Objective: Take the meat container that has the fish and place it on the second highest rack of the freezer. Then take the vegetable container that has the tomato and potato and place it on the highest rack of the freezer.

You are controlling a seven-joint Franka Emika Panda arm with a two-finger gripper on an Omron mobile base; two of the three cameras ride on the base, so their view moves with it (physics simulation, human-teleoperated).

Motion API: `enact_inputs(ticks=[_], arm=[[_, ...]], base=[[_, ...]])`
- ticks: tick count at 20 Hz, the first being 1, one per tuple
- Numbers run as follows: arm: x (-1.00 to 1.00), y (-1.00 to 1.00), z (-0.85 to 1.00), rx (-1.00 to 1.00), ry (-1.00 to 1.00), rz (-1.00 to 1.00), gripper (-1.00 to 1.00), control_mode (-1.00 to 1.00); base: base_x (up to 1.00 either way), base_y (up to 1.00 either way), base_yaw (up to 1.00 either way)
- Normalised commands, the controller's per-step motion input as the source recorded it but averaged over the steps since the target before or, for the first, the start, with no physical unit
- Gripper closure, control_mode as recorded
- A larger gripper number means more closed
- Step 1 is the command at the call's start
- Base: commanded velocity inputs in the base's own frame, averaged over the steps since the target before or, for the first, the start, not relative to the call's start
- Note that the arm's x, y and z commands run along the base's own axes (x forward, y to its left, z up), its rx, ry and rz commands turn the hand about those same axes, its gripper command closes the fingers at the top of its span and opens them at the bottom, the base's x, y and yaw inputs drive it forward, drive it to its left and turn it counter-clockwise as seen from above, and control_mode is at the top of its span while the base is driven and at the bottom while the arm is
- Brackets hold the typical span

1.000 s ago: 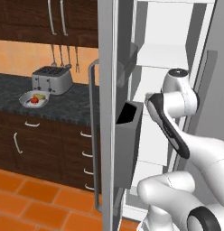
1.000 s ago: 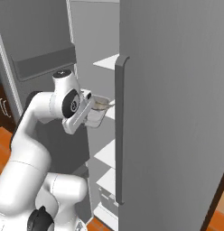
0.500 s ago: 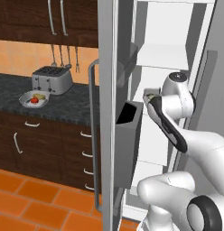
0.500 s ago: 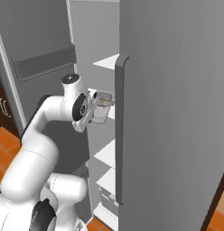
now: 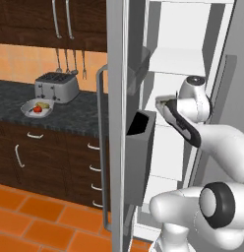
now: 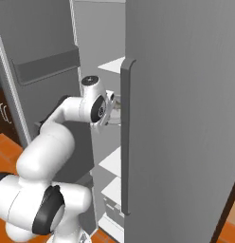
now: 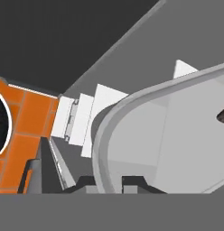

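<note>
Gripper (image 7: 109, 182): jaws nearly closed on the thin rim of the container (image 7: 177, 135), which fills the right half of the hand view. The finger tips straddle that rim at bottom centre. A dark item shows at the right edge inside the container; whether it is the fish cannot be told.

Location: in the left base view the gripper (image 5: 162, 102) sits centre right, inside the open freezer, just above a white rack (image 5: 168, 122). In the right base view the hand (image 6: 112, 105) is at centre, the container partly hidden behind the door (image 6: 185, 118) edge.

Which rack this is, second highest or not, cannot be confirmed from these views.

Risks noted:
- The grip is on one rim only. The container's weight hangs off to one side, so it may tilt or slip.
- A release before the base rests flat on the rack would drop or tip it.
- The wrist works close to the door edge and the door bin (image 5: 141, 152); a wide swing could strike either.
</note>
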Motion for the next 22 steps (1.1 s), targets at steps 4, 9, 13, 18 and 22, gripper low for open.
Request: enact_inputs(ticks=[4, 9, 13, 18, 22], arm=[[0.32, -0.15, -0.14, 0.0, -0.02, 0.0, 1.0, -1.0], [0.37, -0.05, -0.28, -0.01, -0.04, 0.0, 1.0, -1.0], [0.33, -0.12, -0.39, -0.01, -0.06, -0.01, 1.0, -1.0], [0.35, -0.28, -0.27, 0.0, -0.03, -0.05, 1.0, -1.0], [0.37, -0.21, -0.12, 0.0, -0.01, -0.07, 1.0, -1.0]], base=[[0.0, 0.0, 0.0], [0.0, 0.0, 0.0], [0.0, 0.0, 0.0], [0.0, 0.0, 0.0], [0.0, 0.0, 0.0]])
